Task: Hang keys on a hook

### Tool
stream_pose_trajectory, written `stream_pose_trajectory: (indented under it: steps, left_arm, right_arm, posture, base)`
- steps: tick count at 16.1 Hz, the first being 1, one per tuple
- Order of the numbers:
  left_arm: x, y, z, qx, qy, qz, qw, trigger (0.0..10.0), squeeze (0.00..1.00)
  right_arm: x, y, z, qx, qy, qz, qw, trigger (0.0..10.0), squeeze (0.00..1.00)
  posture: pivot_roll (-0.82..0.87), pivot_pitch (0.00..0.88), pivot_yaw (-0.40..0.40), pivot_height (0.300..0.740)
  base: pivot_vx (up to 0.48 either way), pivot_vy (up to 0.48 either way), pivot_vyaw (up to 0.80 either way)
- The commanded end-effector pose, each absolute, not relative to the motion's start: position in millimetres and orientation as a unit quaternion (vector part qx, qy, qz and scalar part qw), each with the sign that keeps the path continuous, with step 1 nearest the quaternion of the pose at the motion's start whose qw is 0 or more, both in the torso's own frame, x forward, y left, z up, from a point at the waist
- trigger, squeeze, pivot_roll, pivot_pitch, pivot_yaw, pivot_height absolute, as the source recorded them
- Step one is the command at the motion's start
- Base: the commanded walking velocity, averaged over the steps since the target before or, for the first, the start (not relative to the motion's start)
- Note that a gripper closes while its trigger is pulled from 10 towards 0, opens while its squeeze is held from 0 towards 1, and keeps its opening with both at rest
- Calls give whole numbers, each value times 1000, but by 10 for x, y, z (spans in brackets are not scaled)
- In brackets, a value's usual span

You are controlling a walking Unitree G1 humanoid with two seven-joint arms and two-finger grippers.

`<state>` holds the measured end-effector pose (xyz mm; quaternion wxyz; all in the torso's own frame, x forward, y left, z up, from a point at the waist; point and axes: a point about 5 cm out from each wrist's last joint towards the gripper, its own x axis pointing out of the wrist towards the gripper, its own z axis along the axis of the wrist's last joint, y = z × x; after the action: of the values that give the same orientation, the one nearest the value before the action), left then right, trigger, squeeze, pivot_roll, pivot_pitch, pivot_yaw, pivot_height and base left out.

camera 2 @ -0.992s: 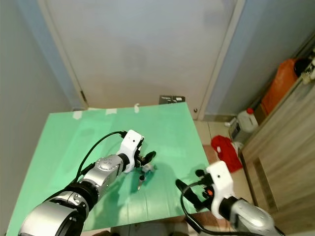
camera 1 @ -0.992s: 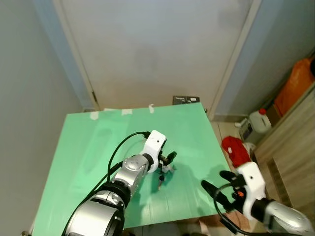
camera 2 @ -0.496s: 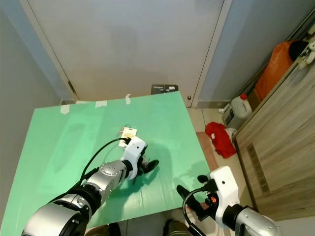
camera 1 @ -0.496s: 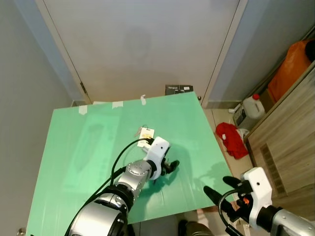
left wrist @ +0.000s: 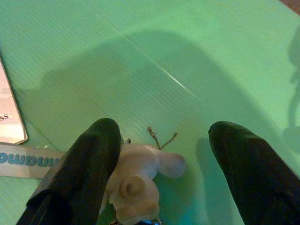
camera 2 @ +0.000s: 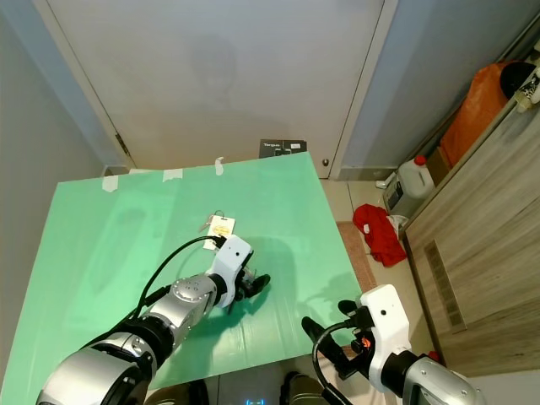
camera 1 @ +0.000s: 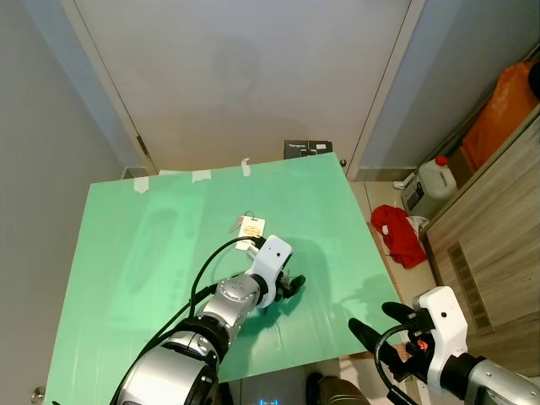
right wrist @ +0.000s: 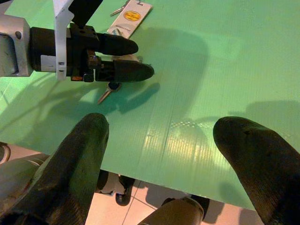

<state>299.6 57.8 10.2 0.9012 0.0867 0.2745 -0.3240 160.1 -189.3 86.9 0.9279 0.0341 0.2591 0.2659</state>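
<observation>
- One change since half a second ago, and it is slight: my head camera has shifted a little, while the left end effector (camera 1: 291,285) stays low over the green worktop (camera 1: 126,253) with the keys under it. A second ago the view was aimed slightly higher and the keys lay in the open just past the fingers.
- Left end effector state: fingers spread, closed on nothing. In the left wrist view the pale charm (left wrist: 140,178) of the keys (right wrist: 108,90) lies on the worktop between the fingers, touching the near finger (left wrist: 91,159) and well short of the other.
- My reading: the grasp is lined up but not made; keys are not lifted, so the hanging step has not begun. I see no hook in these frames.
- Right end effector (camera 1: 380,325): fingers spread, empty, held off the worktop's near edge, well apart from the keys.
- Count: one bunch of keys, one tag (camera 1: 250,228) just behind the left wrist, two end effectors, one worktop.
</observation>
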Motion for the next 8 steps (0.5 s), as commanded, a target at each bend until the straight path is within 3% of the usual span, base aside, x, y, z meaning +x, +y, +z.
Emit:
stream_pose_trajectory:
  steps: [1,4,8]
  left_arm:
    - [2860,649,-67,93,320,-316,888,10000,0]
    - [2777,671,-154,99,345,-314,879,10000,0]
    - [2968,780,-2,106,304,-271,907,10000,0]
  right_arm:
    - [1586,-1884,875,38,264,264,927,10000,0]
    - [1593,-1875,876,38,264,264,927,10000,0]
    - [1600,-1858,844,41,266,263,926,10000,0]
  posture:
    - [-292,203,26,740]
    - [-293,203,25,740]
    - [-279,188,33,740]
  base:
    - [0,0,0]
    - [0,0,0]
    - [0,0,0]
